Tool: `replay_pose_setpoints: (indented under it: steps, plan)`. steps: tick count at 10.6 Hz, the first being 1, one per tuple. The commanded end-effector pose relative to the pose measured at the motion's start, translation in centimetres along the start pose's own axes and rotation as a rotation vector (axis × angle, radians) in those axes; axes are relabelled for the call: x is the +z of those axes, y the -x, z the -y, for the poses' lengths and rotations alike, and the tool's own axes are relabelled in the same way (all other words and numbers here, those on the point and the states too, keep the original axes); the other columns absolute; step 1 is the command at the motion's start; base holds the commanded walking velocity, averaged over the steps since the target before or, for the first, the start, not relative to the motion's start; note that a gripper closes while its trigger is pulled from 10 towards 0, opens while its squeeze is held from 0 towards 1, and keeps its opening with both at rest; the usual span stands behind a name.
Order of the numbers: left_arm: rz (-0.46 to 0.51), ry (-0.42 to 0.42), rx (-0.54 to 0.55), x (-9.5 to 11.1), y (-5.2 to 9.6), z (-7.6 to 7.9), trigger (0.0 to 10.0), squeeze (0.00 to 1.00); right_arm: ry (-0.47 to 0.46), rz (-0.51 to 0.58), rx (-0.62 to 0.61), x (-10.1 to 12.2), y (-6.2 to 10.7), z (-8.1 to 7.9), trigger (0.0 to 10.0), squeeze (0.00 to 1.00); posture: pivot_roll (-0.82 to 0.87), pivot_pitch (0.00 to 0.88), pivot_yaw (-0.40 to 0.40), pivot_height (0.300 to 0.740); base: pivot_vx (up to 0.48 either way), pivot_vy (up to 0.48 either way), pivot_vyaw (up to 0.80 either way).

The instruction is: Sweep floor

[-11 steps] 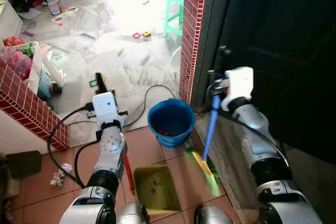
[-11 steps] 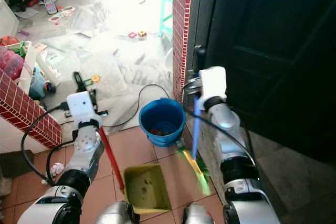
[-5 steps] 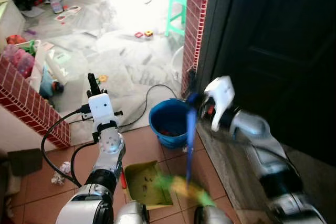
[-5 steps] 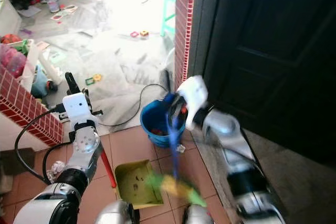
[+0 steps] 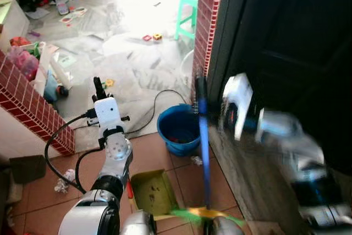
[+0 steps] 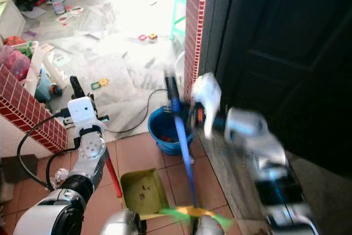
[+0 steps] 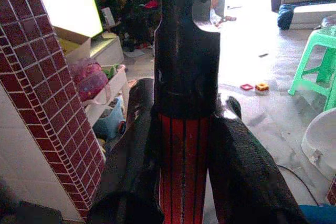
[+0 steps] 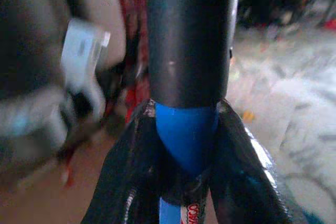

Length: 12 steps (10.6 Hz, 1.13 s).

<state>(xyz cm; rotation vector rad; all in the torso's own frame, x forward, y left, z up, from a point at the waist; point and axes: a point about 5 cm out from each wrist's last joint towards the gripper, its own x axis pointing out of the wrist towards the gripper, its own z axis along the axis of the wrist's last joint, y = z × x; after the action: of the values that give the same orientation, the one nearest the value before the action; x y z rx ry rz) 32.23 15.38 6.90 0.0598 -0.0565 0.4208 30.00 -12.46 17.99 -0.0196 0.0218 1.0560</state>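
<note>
Where the red brick wall (image 5: 30,105) stands at the far left with a crumpled scrap of paper (image 5: 61,182) on the tiles near its foot, the robot's left tool (image 7: 185,145) is raised in front of it, both black fingers (image 7: 137,150) closed tight against the red-and-black dustpan handle (image 7: 185,129). That red handle runs down past the silver left arm to the yellow dustpan (image 5: 149,192), which sits flat on the terracotta tile floor (image 5: 181,174) by the robot's feet, specks of dirt inside it. Just beyond the dustpan stands a blue bucket (image 5: 179,130), a black cable (image 5: 157,103) looping on the grey floor behind it, small toys (image 5: 153,37) and a green plastic stool (image 5: 190,9) farther back in the bright room. Right of the bucket the broom (image 5: 204,147) stands almost upright, blue shaft with a black top grip, its green and yellow bristles (image 5: 206,213) smeared by blur low on the tiles just right of the dustpan. The right tool (image 8: 184,140) is shut around the broom's shaft where blue meets black, fingers pressed on either side; the right arm itself is heavily motion-blurred in the head views. Behind it rises a red tiled pillar (image 5: 208,31), then a dark door (image 5: 286,42) at the far right.
</note>
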Motion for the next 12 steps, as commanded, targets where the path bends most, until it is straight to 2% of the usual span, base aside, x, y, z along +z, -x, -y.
replay_pose_setpoints:
  steps: [1,2,4,5,7,9,10,11,12]
  plan:
    - [0.031,-0.011,0.002,0.6,-0.6,-0.2,10.0,0.0,0.059,0.134,-0.003,3.4,-0.5,0.0,10.0,0.0,-0.16,0.057,0.073,0.74,0.0,0.0,0.0]
    - [0.031,-0.011,0.001,0.7,-0.6,-0.1,10.0,0.0,0.067,0.08,0.041,2.8,0.1,-0.1,10.0,0.0,-0.16,0.055,0.072,0.74,0.0,0.0,0.0]
    - [0.028,-0.009,0.002,0.6,-0.7,-0.1,10.0,0.0,0.055,-0.079,0.115,0.8,2.7,0.0,10.0,0.0,-0.16,0.058,0.074,0.74,0.0,0.0,0.0]
    - [0.026,-0.01,-0.001,0.5,-0.7,-0.2,10.0,0.0,0.072,-0.053,0.043,1.5,3.0,1.1,10.0,0.0,-0.17,0.059,0.075,0.74,0.0,0.0,0.0]
    - [0.019,-0.007,-0.009,0.5,-0.7,-0.1,10.0,0.0,0.057,-0.094,0.062,1.8,4.5,1.6,10.0,0.0,-0.17,0.061,0.078,0.74,0.0,0.0,0.0]
    - [0.014,-0.006,-0.013,0.5,-0.7,0.0,10.0,0.0,0.043,-0.326,0.167,-1.1,6.9,0.5,10.0,0.0,-0.17,0.061,0.078,0.74,0.0,0.0,0.0]
    - [0.013,-0.005,-0.015,0.5,-0.7,0.0,10.0,0.0,0.141,-0.508,0.091,-3.6,7.7,1.5,10.0,0.0,-0.17,0.066,0.077,0.74,0.0,0.0,0.0]
    - [0.012,-0.004,-0.015,0.5,-0.7,0.1,10.0,0.0,0.219,-0.602,-0.045,-4.8,7.8,3.2,10.0,0.0,-0.17,0.066,0.077,0.74,0.0,0.0,0.0]
    - [0.011,-0.002,-0.015,0.4,-0.7,0.1,10.0,0.0,0.286,-0.649,-0.245,-5.4,7.8,5.3,10.0,0.0,-0.17,0.066,0.077,0.74,0.0,0.0,0.0]
